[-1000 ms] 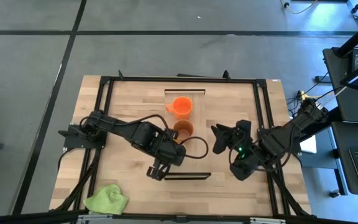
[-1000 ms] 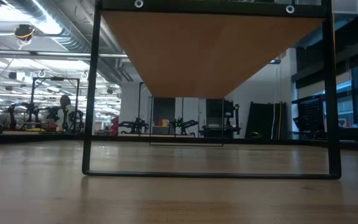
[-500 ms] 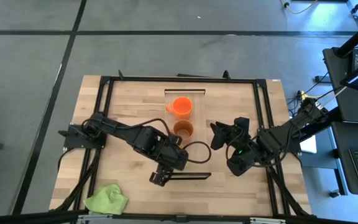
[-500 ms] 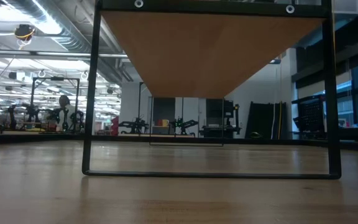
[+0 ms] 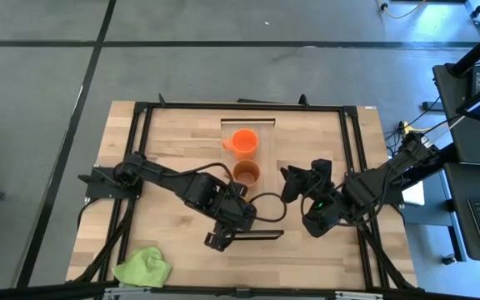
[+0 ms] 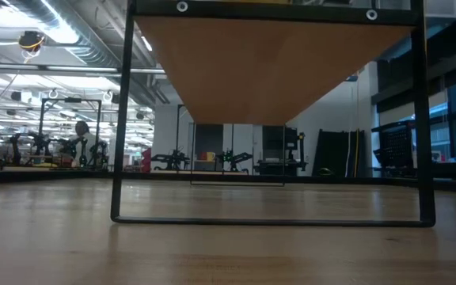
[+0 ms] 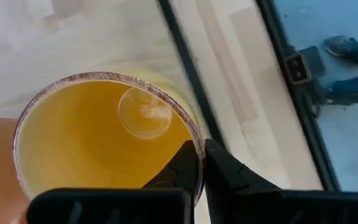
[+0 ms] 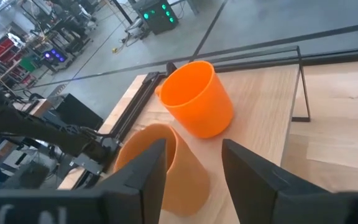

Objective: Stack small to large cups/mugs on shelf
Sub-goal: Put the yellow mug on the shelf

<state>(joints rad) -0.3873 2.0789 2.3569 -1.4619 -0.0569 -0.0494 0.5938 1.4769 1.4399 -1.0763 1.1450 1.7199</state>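
Note:
The bright orange mug (image 5: 244,143) and the rust-brown mug (image 5: 246,172) stand upright on the light wood shelf (image 5: 261,204), whose underside shows in the low view (image 6: 267,71). My left gripper (image 5: 222,239) is at the shelf's near end, shut on the amber-yellow cup (image 7: 98,134). In the high view the gripper hides the cup. My right gripper (image 5: 293,183) is open and empty, right of the brown mug. It faces both mugs in the right wrist view, the orange mug (image 8: 197,99) and the brown mug (image 8: 166,168). My left gripper pinches the cup's rim (image 7: 197,163), with one finger (image 7: 182,169) inside the cup and the other finger (image 7: 229,174) outside its wall. The fingers come from above, pointing down. The cup is upright, its mouth up. What its base rests on cannot be seen.
A lime-green cloth (image 5: 144,268) lies at the table's near left corner. The shelf's black frame legs (image 6: 117,119) stand on the tabletop. Black rails (image 5: 140,133) run along the table's sides. Bare shelf top lies between the brown mug and the near trim (image 5: 257,236).
My left gripper has moved toward the table's near edge and a little to the right, still shut on the amber cup. My right gripper has edged toward the brown mug. In the low view the shelf frame has shifted slightly to the right.

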